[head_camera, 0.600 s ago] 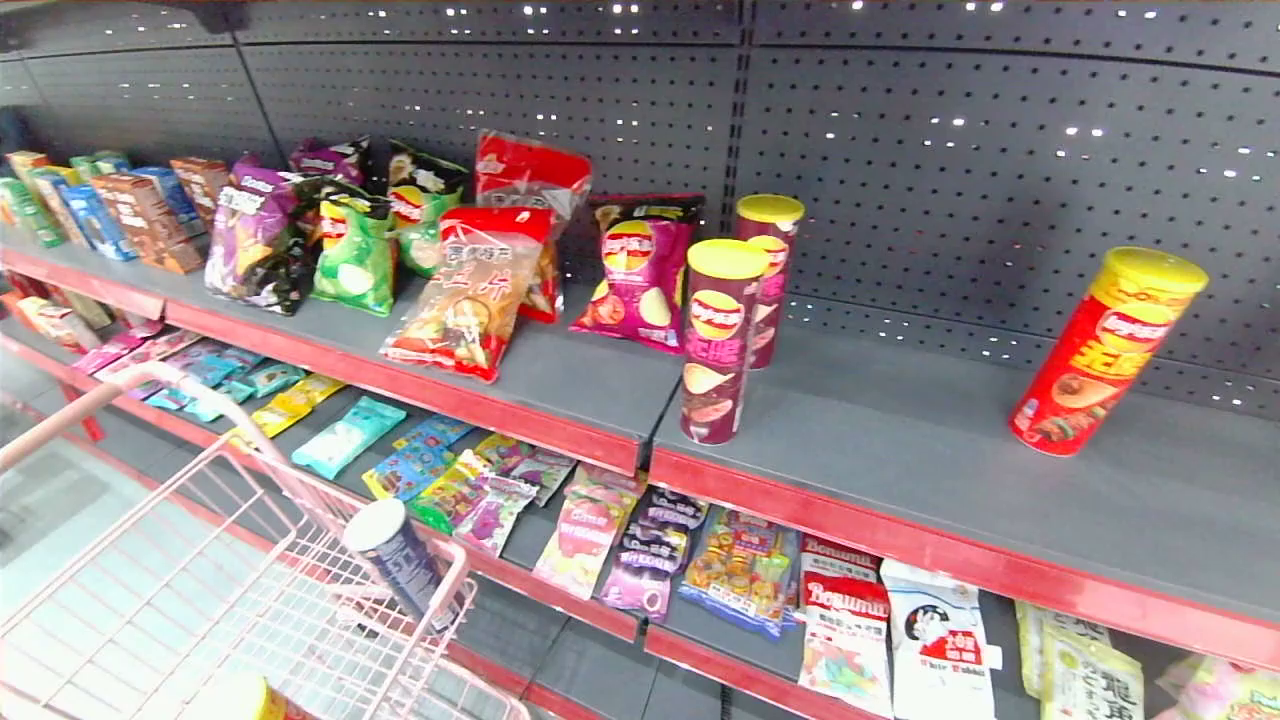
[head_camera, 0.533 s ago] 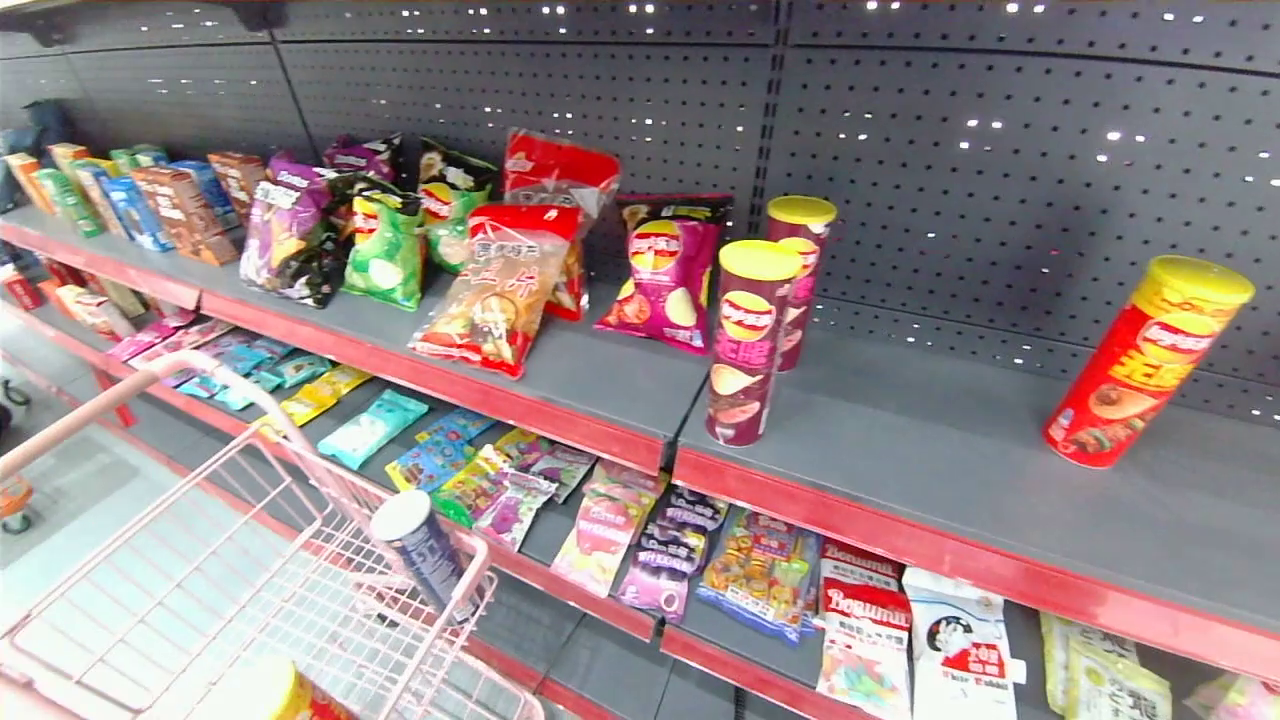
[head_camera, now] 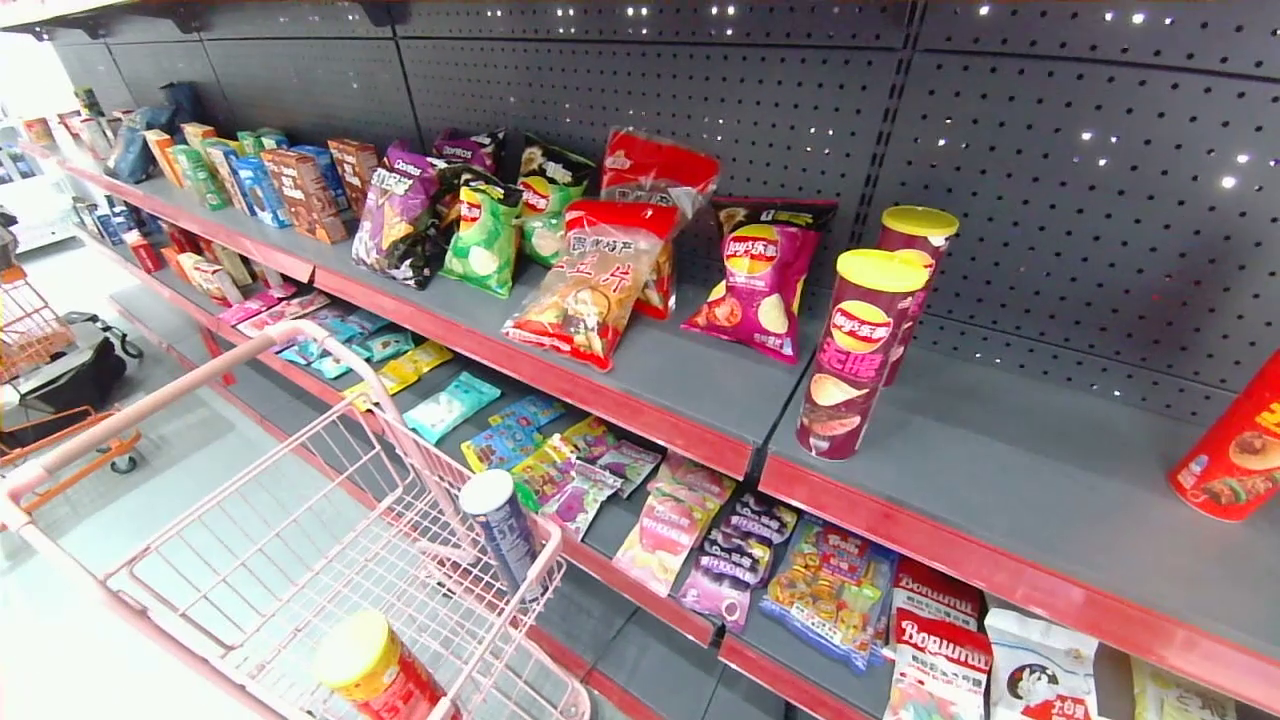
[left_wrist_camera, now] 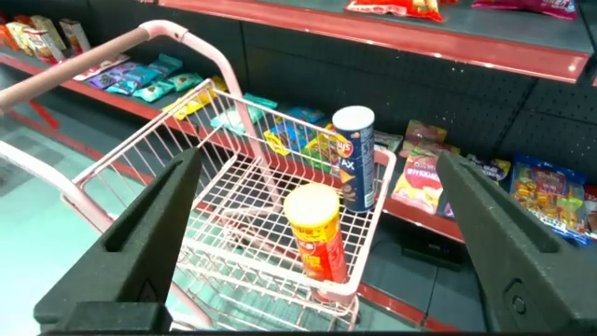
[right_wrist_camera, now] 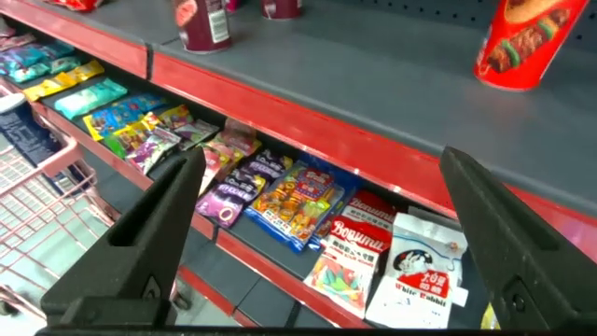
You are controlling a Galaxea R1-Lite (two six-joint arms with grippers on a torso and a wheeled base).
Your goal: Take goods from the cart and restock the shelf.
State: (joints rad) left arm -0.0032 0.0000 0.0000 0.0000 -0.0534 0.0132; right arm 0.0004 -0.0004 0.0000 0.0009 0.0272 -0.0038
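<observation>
A pink wire cart [head_camera: 250,520] stands before the shelf. In it are a red can with a yellow lid [head_camera: 375,670] and a dark blue can with a white lid [head_camera: 505,535]. My left gripper [left_wrist_camera: 317,163] hangs open above the cart, over the red can [left_wrist_camera: 317,233] and the blue can [left_wrist_camera: 356,159]. On the grey upper shelf [head_camera: 1000,470] stand two maroon cans [head_camera: 855,355] and, at the far right, a red can [head_camera: 1235,450]. My right gripper [right_wrist_camera: 322,159] is open and holds nothing, in front of the shelf's red edge [right_wrist_camera: 373,154], below the red can [right_wrist_camera: 522,42].
Chip bags [head_camera: 590,290] and snack boxes [head_camera: 300,185] fill the upper shelf's left part. Candy packets [head_camera: 700,530] lie on the lower shelf. An orange cart [head_camera: 40,340] stands far left in the aisle. Bare shelf lies between the maroon cans and the red can.
The head camera has swung left, so the whole picture has shifted right; more of the cart and its red can shows. The goods themselves have not moved.
</observation>
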